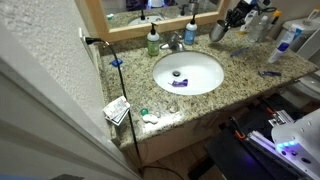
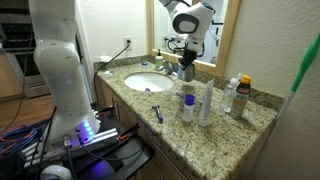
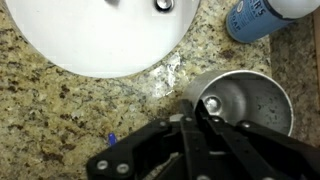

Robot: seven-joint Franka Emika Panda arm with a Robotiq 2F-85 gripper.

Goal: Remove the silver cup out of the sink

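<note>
**Speckled granite, busy around the basin**

In an exterior view the granite counter (image 1: pixel 240 78) holds the sink (image 1: pixel 205 80) at frame centre. A green soap bottle (image 1: pixel 153 40) stands at the basin's upper left, a small box (image 1: pixel 117 110) lies lower left, and a purple object (image 1: pixel 270 72) lies to the right. In the wrist view the silver cup (image 3: pixel 245 100) shows against granite at lower right, just beside the basin rim; whether it rests there is unclear.
</note>
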